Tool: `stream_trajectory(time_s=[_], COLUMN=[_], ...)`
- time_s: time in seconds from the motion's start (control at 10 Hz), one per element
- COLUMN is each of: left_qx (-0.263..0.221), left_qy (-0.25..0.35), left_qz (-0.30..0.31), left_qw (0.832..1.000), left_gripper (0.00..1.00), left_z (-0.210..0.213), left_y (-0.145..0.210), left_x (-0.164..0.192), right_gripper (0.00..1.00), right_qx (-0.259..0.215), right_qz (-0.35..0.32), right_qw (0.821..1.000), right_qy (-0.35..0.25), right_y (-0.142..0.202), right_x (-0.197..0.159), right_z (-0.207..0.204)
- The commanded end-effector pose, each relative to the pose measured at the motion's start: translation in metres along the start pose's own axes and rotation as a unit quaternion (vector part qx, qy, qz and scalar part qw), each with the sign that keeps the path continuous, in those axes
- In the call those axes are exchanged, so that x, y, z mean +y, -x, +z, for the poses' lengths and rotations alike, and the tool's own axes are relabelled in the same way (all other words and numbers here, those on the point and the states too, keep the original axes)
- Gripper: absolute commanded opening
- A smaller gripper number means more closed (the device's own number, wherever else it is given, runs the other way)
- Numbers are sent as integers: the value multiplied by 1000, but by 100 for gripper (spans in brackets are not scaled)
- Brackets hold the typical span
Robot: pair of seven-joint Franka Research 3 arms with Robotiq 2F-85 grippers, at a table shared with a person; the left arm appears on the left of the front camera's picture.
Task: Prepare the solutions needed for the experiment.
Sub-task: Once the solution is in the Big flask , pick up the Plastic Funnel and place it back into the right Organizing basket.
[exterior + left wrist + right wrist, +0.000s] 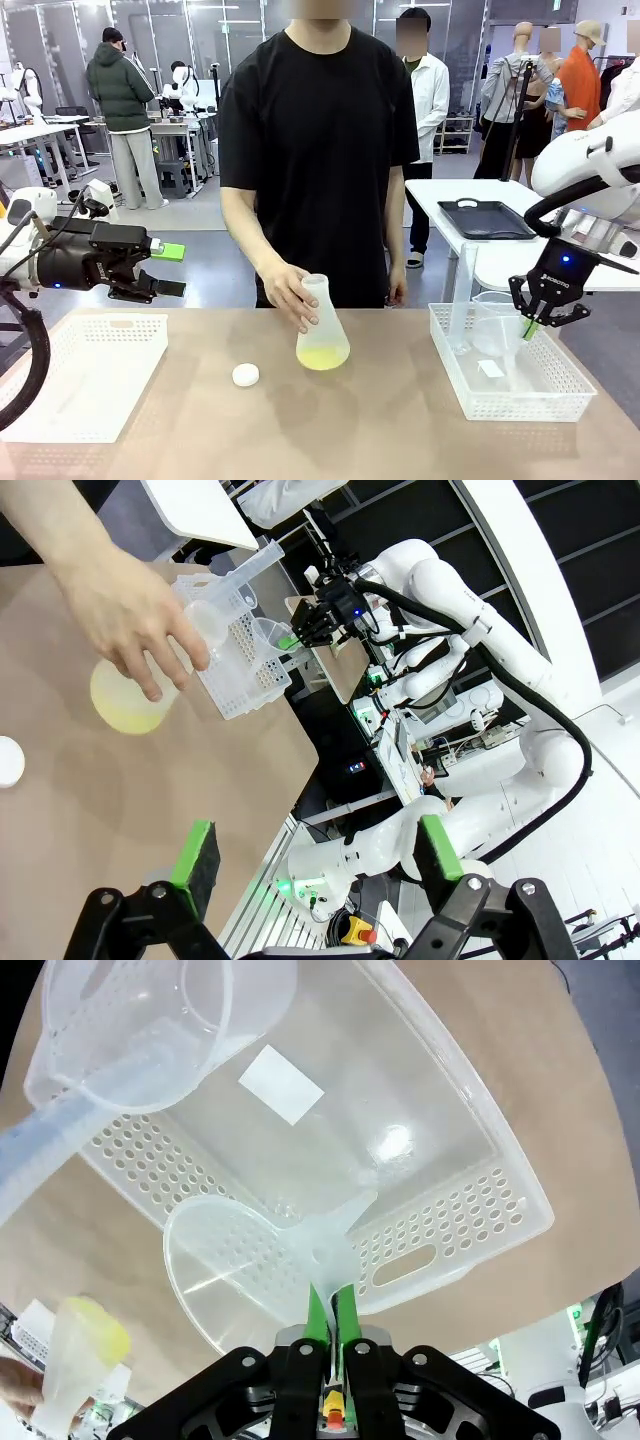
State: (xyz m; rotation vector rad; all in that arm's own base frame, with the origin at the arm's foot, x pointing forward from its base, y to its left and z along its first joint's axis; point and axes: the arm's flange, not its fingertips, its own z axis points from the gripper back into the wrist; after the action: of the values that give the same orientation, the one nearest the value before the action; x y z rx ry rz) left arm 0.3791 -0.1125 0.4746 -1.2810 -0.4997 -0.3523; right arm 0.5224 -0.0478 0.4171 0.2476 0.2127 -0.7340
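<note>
Robotics laboratory in an open-plan hall: white left arm (25, 235) and right arm (590, 160) flank a brown surface (400, 430) with labware – a conical flask (325, 318) holding the solutions (322, 357), a funnel (230, 1260), a measuring jug (130, 1020); behind, grey floor (200, 255), glass partition walls (200, 35) and further white surfaces (445, 195)

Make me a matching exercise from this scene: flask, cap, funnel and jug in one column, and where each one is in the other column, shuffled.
Things:
1. conical flask
2. white cap
3. clear funnel
4. measuring jug

Places:
A. lying on the bare table
B. pinched by its stem in the right gripper
C. inside the white basket on the robot's right
D. tilted, neck held in the person's hand

Pairs: 1-D, 2-A, 3-B, 4-C
</note>
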Motion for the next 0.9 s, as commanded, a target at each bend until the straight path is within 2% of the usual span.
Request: stream_trajectory(time_s=[0.0,0.3,0.5,0.8], left_qx=[-8,-8,-8,-8], left_qy=[11,11,11,11], left_qz=[9,9,9,9], left_qw=[1000,1000,1000,1000], left_gripper=[100,100,100,100], left_z=[-2,-2,-2,-2], left_y=[-2,-2,-2,-2], left_x=[-2,-2,-2,-2], right_gripper=[7,40,56,56], right_qx=[2,6,7,9], right_qz=[-27,-25,-33,-9], right_qw=[1000,1000,999,1000], right_qy=[8,-5,-7,2], right_y=[0,0,-1,0], right_x=[7,11,11,6], right_z=[3,-7,-12,-8])
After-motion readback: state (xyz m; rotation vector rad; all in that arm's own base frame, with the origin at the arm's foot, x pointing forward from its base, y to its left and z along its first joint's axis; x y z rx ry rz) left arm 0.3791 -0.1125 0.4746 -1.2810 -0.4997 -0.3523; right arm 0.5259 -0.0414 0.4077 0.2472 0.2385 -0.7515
